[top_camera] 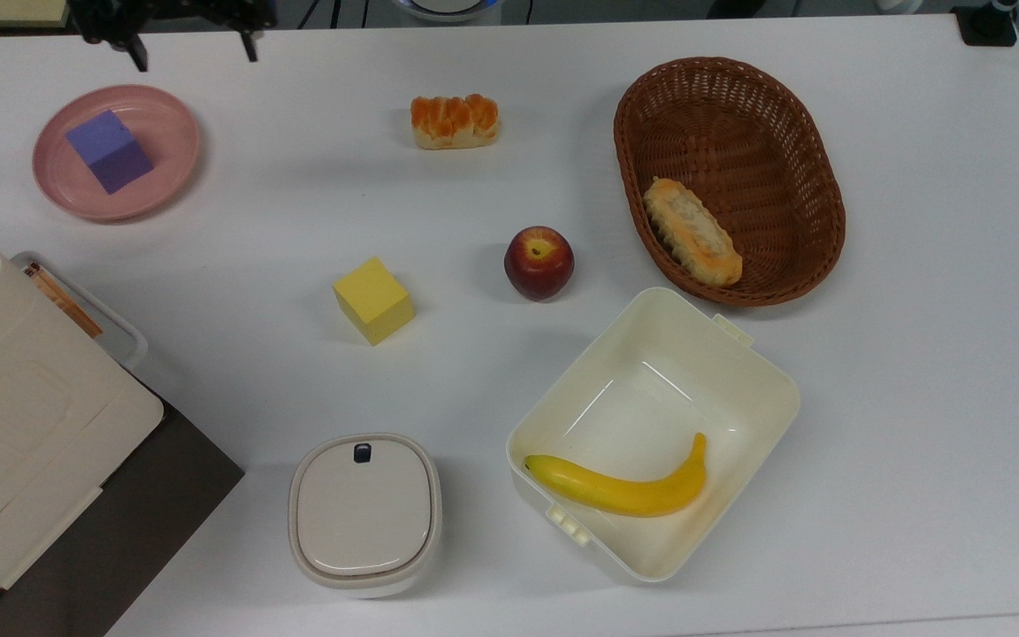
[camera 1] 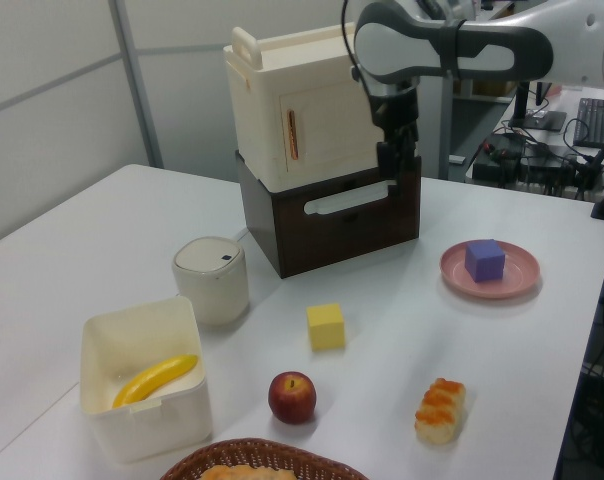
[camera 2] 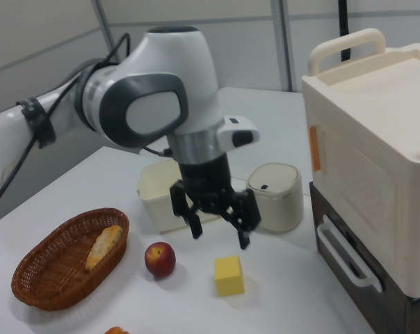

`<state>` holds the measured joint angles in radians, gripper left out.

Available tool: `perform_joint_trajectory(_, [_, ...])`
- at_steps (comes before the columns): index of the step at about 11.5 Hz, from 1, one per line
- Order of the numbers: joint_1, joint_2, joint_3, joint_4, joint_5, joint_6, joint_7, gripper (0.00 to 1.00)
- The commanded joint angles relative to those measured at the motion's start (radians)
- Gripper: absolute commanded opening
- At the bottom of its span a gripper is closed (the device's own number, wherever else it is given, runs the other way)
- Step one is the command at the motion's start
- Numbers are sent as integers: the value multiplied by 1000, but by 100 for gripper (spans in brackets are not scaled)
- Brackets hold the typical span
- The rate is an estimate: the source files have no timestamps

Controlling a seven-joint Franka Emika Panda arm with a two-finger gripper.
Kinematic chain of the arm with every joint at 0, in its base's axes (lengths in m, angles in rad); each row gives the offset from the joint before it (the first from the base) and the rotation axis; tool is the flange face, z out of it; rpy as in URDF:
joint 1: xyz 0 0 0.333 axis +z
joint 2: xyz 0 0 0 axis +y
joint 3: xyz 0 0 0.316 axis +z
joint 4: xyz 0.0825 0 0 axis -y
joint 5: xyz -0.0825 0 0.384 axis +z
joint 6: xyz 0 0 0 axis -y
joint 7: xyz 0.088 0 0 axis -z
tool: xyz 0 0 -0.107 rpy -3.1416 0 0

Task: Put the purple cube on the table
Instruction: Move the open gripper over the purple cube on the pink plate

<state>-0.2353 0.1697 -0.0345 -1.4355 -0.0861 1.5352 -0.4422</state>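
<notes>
Far left in the top view, your purple cube (top_camera: 109, 150) sits on the pink plate (top_camera: 169, 168) near the table's (top_camera: 916, 398) corner. Just above it your gripper (top_camera: 191, 49) hangs wide open, holding nothing, at the table's far edge.

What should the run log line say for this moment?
phase: approach | gripper: open, empty, in the air | purple cube: on pink plate, untouched | table: cube not yet placed
</notes>
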Motion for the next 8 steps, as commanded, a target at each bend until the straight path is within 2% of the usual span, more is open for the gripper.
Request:
perform_joint_trajectory(1, [-96, -19, -5, -46, 5, -12, -200, 100])
perform_joint_trajectory(5, [-234, 49, -5, -74, -14, -3, -446, 100])
perform_joint_trajectory(8, [-272, 129, -4, -74, -116, 46, -472, 100])
